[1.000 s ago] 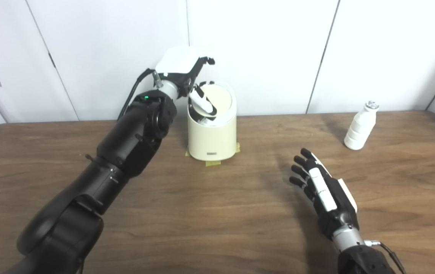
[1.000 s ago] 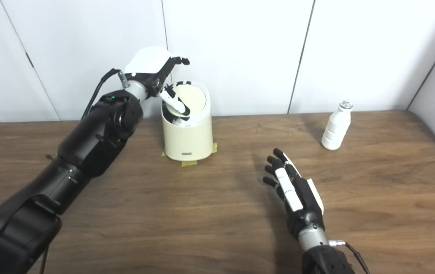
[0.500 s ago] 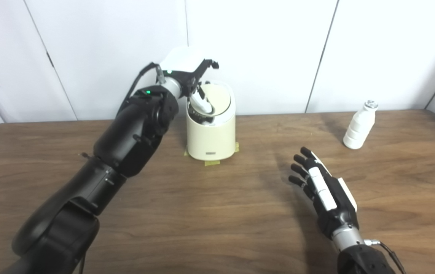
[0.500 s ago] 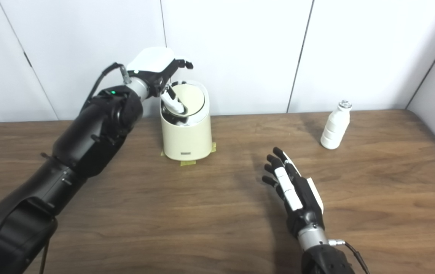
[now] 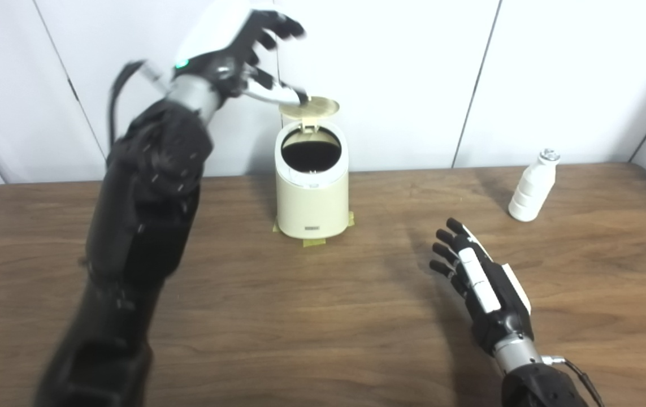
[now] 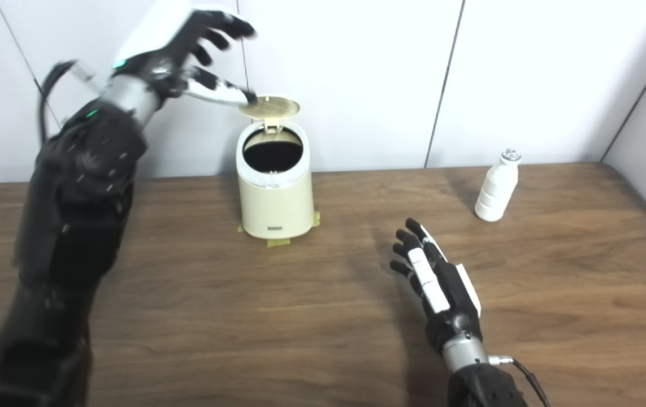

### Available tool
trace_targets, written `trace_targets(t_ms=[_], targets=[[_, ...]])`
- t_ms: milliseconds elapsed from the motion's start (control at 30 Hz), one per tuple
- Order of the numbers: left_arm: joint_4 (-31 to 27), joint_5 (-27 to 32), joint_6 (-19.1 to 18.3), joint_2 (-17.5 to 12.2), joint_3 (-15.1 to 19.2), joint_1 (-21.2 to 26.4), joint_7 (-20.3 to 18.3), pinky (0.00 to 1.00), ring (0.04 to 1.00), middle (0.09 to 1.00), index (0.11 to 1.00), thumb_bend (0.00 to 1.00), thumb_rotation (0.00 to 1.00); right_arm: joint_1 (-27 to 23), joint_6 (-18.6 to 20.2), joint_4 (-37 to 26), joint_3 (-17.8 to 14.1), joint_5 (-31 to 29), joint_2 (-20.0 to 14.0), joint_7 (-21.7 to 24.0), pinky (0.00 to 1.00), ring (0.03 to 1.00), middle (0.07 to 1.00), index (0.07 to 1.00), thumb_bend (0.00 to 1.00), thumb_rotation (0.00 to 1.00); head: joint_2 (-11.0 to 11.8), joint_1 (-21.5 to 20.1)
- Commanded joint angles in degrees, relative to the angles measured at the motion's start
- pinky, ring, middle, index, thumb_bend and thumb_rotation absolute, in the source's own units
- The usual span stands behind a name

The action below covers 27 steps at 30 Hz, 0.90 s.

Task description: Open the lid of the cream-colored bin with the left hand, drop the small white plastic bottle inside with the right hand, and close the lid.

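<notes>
Since half a second ago the lid (image 5: 308, 106) has swung from lying across the mouth of the cream-colored bin (image 5: 312, 195) to standing up behind it, and the left hand (image 5: 238, 51) has risen from the mouth to above and left of the bin. Its fingers (image 5: 277, 95) are spread, one tip at the lid's left edge; motion blur hides whether it touches. The bin's dark mouth is fully exposed.

Opening looks done, so the bottle is next. The small white plastic bottle (image 5: 533, 187) stands upright on the worktop (image 5: 323, 316), well to the right of the bin. The right hand (image 5: 478, 280) hovers right of and nearer than the bin, fingers apart, holding nothing. It should close around the bottle's ribbed body, not the narrow neck, and keep it upright. Meanwhile the left hand should draw back from the bin.
</notes>
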State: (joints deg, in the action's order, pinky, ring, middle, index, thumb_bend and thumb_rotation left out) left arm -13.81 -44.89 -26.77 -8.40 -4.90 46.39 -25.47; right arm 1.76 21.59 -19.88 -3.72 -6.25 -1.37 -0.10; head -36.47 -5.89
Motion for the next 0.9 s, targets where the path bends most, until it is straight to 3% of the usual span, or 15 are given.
trace_targets(t_ms=[0,167,267,367,467,600,633,667,767,867], targets=[[-3.2,1.3,-0.1,1.1,3.6,1.3,0.2,0.58,0.707,0.738,0.725,0.64,0.00,-1.2,-1.0,-2.3,-0.4,-0.9,-0.2,0.3,0.83,0.890,0.896,0.920,0.64,0.75,-0.1,0.0],[-8.5,4.1,-0.1,5.1,11.2,-5.7,-1.4,0.61,0.704,0.728,0.731,0.59,0.00,-1.1,-1.2,-2.4,-0.6,-0.9,-0.3,0.1,0.83,0.892,0.896,0.919,0.64,0.75,-0.4,0.0],[-10.2,7.9,0.0,6.1,13.0,-11.6,2.2,0.57,0.699,0.729,0.732,0.54,0.00,-1.1,-2.2,-2.5,-0.9,-0.6,0.0,-0.3,0.82,0.879,0.889,0.909,0.64,0.73,-0.4,0.0],[-10.5,13.2,1.3,6.8,14.7,-18.0,6.3,0.62,0.720,0.753,0.766,0.54,0.01,-1.2,-3.5,-2.6,-1.2,-0.6,0.0,-0.5,0.80,0.865,0.880,0.897,0.64,0.71,-0.6,-0.3],[-10.1,18.9,3.2,7.2,16.0,-23.6,9.5,0.65,0.733,0.780,0.808,0.54,0.10,-1.3,-5.6,-2.2,-1.9,-0.9,0.4,-0.9,0.77,0.851,0.869,0.875,0.60,0.65,-0.7,-0.2],[-10.9,30.1,0.9,10.6,18.9,-30.0,11.5,0.69,0.742,0.795,0.838,0.51,0.22,-1.7,-13.8,0.9,-3.1,0.9,1.1,-2.9,0.74,0.823,0.844,0.856,0.53,0.51,-0.7,-1.0],[-11.0,31.8,0.8,10.5,18.8,-31.4,11.4,0.78,0.799,0.834,0.874,0.50,0.33,-1.8,-15.7,1.9,-3.4,1.1,1.1,-3.1,0.74,0.818,0.839,0.850,0.54,0.47,-0.7,-1.3],[-11.0,33.2,1.5,10.1,18.3,-33.1,11.4,0.80,0.812,0.846,0.889,0.50,0.39,-2.0,-17.4,2.7,-3.7,1.1,1.1,-3.3,0.74,0.821,0.839,0.845,0.55,0.44,-0.7,-1.9],[-10.9,36.4,3.2,8.7,17.2,-36.7,11.6,0.82,0.832,0.887,0.930,0.53,0.46,-2.6,-20.5,4.8,-4.7,1.2,1.0,-4.1,0.75,0.823,0.844,0.827,0.65,0.35,-0.7,-2.7],[-10.9,38.0,3.0,6.7,15.6,-39.3,11.5,0.85,0.862,0.914,0.962,0.55,0.55,-3.1,-20.2,4.0,-5.4,5.0,1.4,-7.0,0.72,0.811,0.837,0.836,0.73,0.26,-0.9,-4.6]])
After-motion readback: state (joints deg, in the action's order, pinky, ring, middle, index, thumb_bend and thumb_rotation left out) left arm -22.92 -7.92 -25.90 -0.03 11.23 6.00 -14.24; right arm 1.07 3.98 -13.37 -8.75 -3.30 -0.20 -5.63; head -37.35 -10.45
